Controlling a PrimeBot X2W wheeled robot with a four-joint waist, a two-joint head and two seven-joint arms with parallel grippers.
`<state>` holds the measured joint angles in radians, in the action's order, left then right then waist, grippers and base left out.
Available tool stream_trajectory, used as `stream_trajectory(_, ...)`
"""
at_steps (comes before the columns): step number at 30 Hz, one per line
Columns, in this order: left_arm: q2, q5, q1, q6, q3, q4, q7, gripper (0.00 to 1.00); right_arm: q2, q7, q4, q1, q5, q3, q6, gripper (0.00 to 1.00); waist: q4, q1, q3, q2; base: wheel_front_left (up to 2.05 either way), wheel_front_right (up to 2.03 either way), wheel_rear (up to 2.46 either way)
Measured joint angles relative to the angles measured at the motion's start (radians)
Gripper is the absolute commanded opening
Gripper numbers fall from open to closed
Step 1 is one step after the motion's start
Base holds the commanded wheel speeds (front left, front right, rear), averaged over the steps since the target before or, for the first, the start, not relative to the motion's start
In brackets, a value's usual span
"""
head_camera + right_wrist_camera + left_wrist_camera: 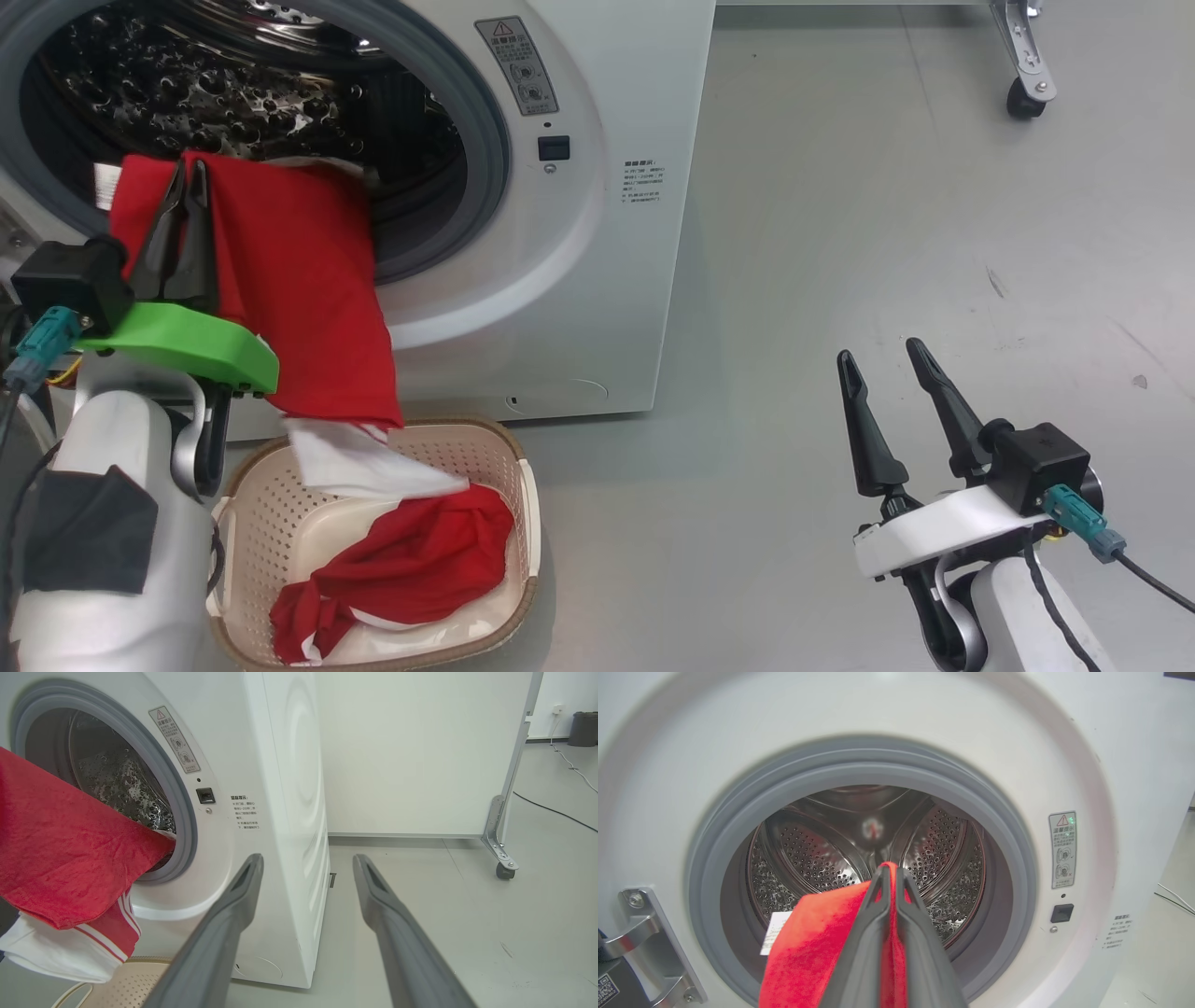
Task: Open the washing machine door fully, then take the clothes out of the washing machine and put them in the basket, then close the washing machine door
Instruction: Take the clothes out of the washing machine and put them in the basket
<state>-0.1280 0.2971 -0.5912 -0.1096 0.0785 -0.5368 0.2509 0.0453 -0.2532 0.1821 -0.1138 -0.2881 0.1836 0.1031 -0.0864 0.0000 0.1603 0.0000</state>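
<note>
The white washing machine (597, 280) stands with its porthole uncovered; the washing machine door is open, only its edge in view. My left gripper (184, 170) is shut on a red garment of the clothes (299, 280), which hangs from the drum's lip down to the basket (518, 467). Its white hem lies over the basket's rim. More red and white clothes (411, 569) lie inside the basket. In the left wrist view the left gripper (890, 868) pinches the red cloth (808, 952) before the steel drum (943, 858). My right gripper (882, 355) stands open over bare floor, far right of the machine.
A door hinge bracket (649, 938) is bolted left of the porthole. A wheeled white partition (504, 868) stands behind and right of the machine, its caster (1024, 98) on the grey floor. A cable (556, 812) runs along the floor further right.
</note>
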Motion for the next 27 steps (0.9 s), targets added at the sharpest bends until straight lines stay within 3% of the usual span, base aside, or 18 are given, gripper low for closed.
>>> stream_trajectory(17, 0.019, -0.043, 0.053, 0.004, -0.025, 0.25, 0.001, 0.0, 0.0, 0.0, -0.005, 0.0, 0.0, -0.001, 0.0, 1.0, 0.001, 0.0, 0.006, 0.0, 0.0, 0.0, 0.0)
stream_trajectory(27, 0.024, -0.048, 0.162, 0.004, -0.003, 0.212, 0.001, 0.0, 0.0, 0.0, -0.005, 0.001, 0.0, 0.008, 0.0, 1.0, -0.002, 0.0, 0.009, 0.0, 0.0, 0.0, 0.0)
